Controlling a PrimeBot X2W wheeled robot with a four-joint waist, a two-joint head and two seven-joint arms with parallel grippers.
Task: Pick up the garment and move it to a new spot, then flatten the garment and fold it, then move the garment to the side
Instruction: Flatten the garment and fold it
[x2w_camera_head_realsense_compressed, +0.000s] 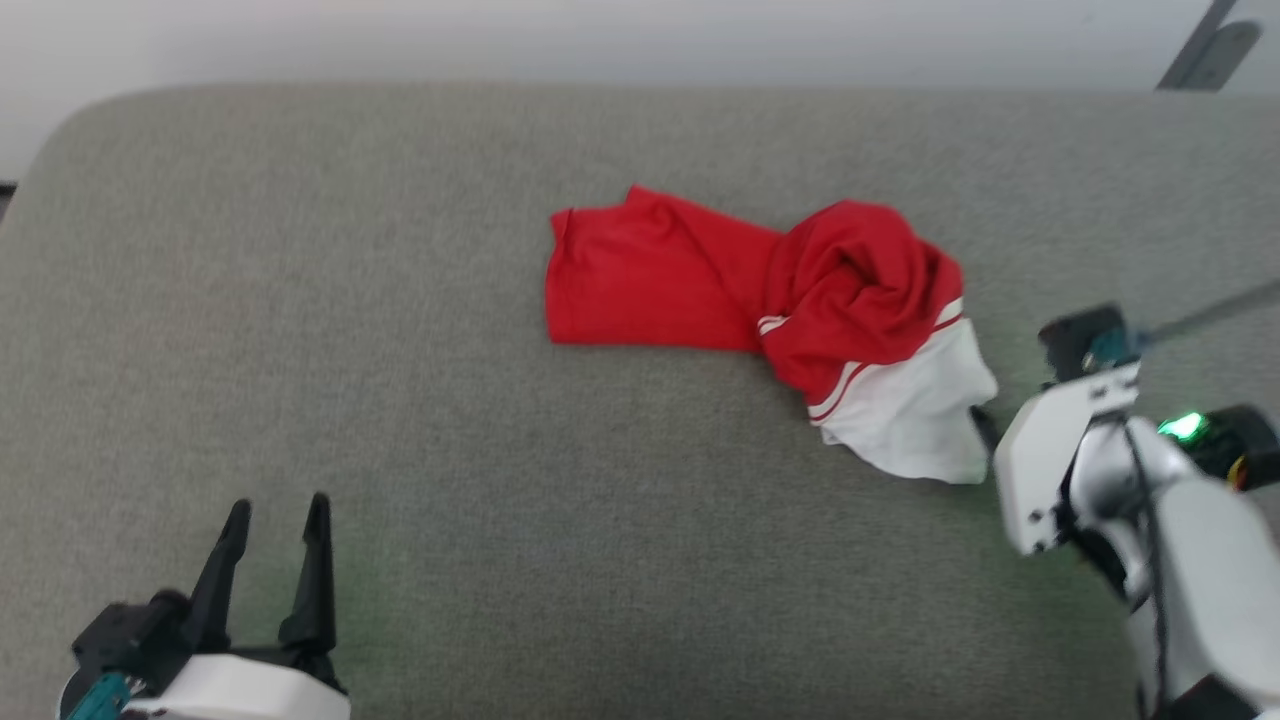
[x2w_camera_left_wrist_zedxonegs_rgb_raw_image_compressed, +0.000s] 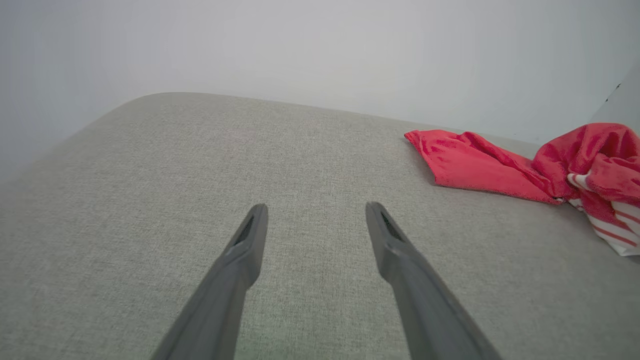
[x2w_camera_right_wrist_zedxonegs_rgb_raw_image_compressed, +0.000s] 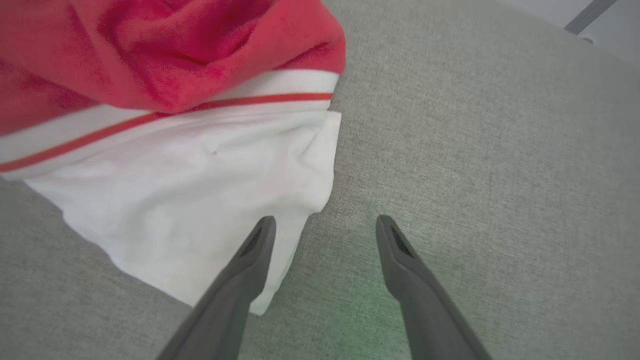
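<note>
The garment (x2w_camera_head_realsense_compressed: 800, 290) lies crumpled on the grey cushion, right of centre in the head view. Its red body spreads left, a bunched red lump sits at the right, and a white sleeve (x2w_camera_head_realsense_compressed: 915, 415) with stripe trim hangs toward me. My right gripper (x2w_camera_right_wrist_zedxonegs_rgb_raw_image_compressed: 325, 222) is open at the sleeve's right edge. One of its fingers (x2w_camera_right_wrist_zedxonegs_rgb_raw_image_compressed: 252, 250) lies over the white cloth and the other is over bare cushion; nothing is pinched. My left gripper (x2w_camera_head_realsense_compressed: 279, 508) is open at the lower left, far from the garment (x2w_camera_left_wrist_zedxonegs_rgb_raw_image_compressed: 475, 160), which shows to its right in the left wrist view.
The grey upholstered surface (x2w_camera_head_realsense_compressed: 400, 300) has a rounded far-left corner and ends at a pale wall behind. A grey bar (x2w_camera_head_realsense_compressed: 1205, 50) leans at the top right. My right forearm (x2w_camera_head_realsense_compressed: 1180, 530) comes in from the lower right with a green light on it.
</note>
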